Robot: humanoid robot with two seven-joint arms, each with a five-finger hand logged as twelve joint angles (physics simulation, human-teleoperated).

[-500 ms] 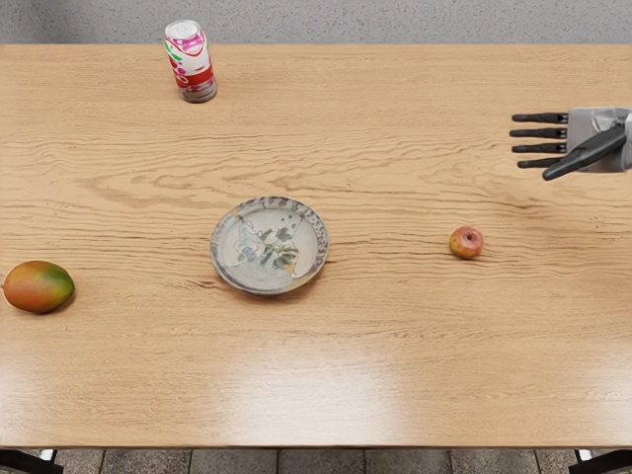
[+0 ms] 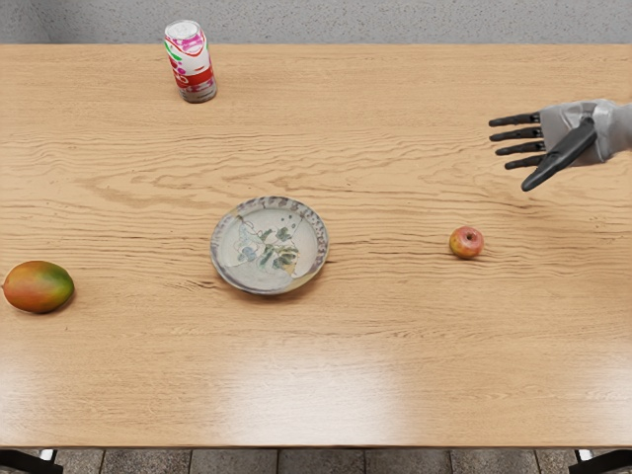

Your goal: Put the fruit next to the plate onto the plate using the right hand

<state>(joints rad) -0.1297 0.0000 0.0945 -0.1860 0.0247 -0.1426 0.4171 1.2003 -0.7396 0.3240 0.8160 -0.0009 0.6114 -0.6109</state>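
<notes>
- Fingers [image 2: 518, 148] on the right hand [image 2: 565, 133]: four held straight and slightly fanned, pointing to picture left. The thumb is angled down and away from them. Nothing in the grasp.
- Hand hovers over the right side of the table [image 2: 395, 375], arm coming in from the right edge. It touches nothing.
- Apple [image 2: 466, 242] lies on bare wood, nearer me than the hand and to its left, well apart from it. It is not on the plate [image 2: 219, 242].
- Step, as I read it: reach, pre-grasp. No contact yet.
- Next move calls for bringing the palm down over the apple and closing with the thumb on one side and the fingers on the other. Then lift and carry left to the plate.
- Small round fruit, so I expect it to roll if a fingertip nudges it early. I'd come from above, not sweep sideways.
- Target call: the mango [image 2: 38, 286] sits by the left edge, about as far from the plate on the other side. I take the apple, since it's on the right arm's side.
- Room: open wood between apple and plate, nothing in the carry path. The can [image 2: 191, 61] stands near the far edge, well out of it.
- Edges: apple and plate are both mid-table, away from the front and back edges. The wrist is cut off by the picture's right border.
- Left arm is not in view.
</notes>
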